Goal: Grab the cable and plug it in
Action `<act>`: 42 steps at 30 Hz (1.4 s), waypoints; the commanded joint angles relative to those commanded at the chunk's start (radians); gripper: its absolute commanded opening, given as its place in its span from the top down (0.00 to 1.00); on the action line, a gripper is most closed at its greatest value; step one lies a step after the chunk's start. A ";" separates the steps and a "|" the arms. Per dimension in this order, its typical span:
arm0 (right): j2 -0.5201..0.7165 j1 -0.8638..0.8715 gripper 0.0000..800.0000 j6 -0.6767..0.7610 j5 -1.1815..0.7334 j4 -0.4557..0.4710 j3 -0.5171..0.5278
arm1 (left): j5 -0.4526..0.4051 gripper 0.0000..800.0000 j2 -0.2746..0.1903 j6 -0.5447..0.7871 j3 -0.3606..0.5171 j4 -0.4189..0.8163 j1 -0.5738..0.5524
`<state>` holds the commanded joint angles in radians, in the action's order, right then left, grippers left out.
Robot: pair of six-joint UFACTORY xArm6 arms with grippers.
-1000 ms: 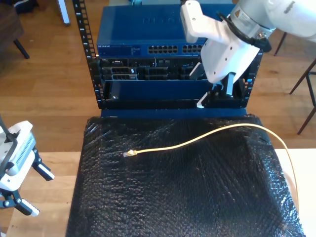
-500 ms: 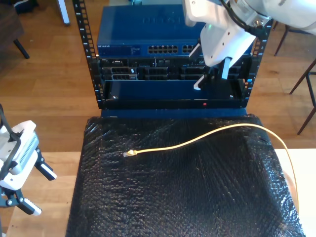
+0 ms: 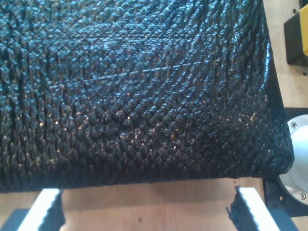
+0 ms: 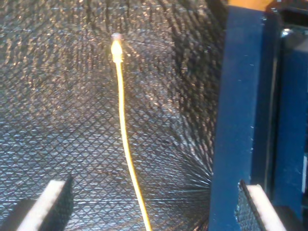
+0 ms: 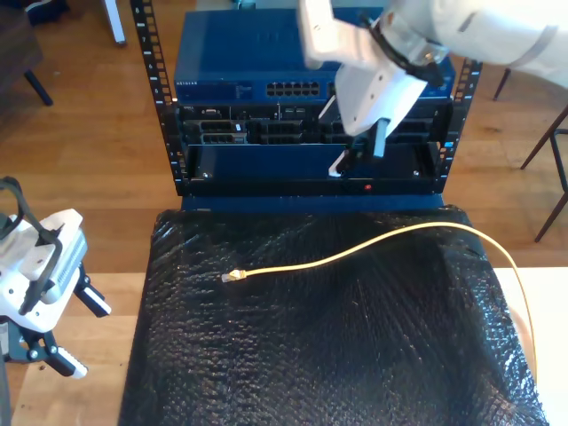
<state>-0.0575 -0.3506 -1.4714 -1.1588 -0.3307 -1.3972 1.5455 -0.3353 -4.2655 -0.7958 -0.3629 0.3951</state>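
The pale-yellow cable [image 5: 355, 250] lies loose across the black mat [image 5: 337, 355], curving from the exterior view's right edge to its clear plug [image 5: 232, 277] near the mat's left middle. My second gripper [image 5: 358, 155] hangs open in front of the blue rack [image 5: 266, 89], well above the mat. In its wrist view the cable [image 4: 122, 130] and plug [image 4: 116, 43] lie ahead of the open second gripper [image 4: 155, 202], untouched. My first gripper [image 5: 78, 333] is open over the wooden table at the exterior view's lower left, beside the mat's edge [image 3: 144, 178]. Nothing sits within the first gripper [image 3: 147, 211].
The rack carries a switch with rows of ports [image 5: 293, 89] and darker modules [image 5: 266, 133] below. A blue rack panel [image 4: 236, 120] stands beside the mat. A yellow-and-black block [image 3: 298, 33] and a white round base [image 3: 298, 159] sit near the mat's corner. Chair legs [image 5: 550, 160] stand at the exterior view's right.
My second arm has swung toward the exterior view's left along the rack front and risen slightly. My first gripper has shifted a little up and rightward. The cable has not moved.
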 joint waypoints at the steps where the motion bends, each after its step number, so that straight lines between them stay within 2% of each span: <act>1: -0.002 -0.009 0.01 0.009 0.002 0.012 0.002 | -0.002 0.00 0.000 -0.002 0.000 0.000 -0.002; 12: -0.075 -0.118 0.01 0.068 0.043 0.060 0.002 | -0.018 0.00 0.000 -0.008 0.000 0.000 -0.020; 18: -0.114 -0.180 0.01 0.133 0.068 0.160 0.000 | -0.020 0.00 0.000 -0.014 -0.002 0.000 -0.021; 42: -0.253 -0.267 0.02 0.212 0.141 0.207 0.005 | -0.023 0.00 0.017 -0.014 0.000 0.000 -0.020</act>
<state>-0.3107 -0.6176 -1.2597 -1.0177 -0.1235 -1.3926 1.5225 -0.3184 -4.2793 -0.7958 -0.3629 0.3751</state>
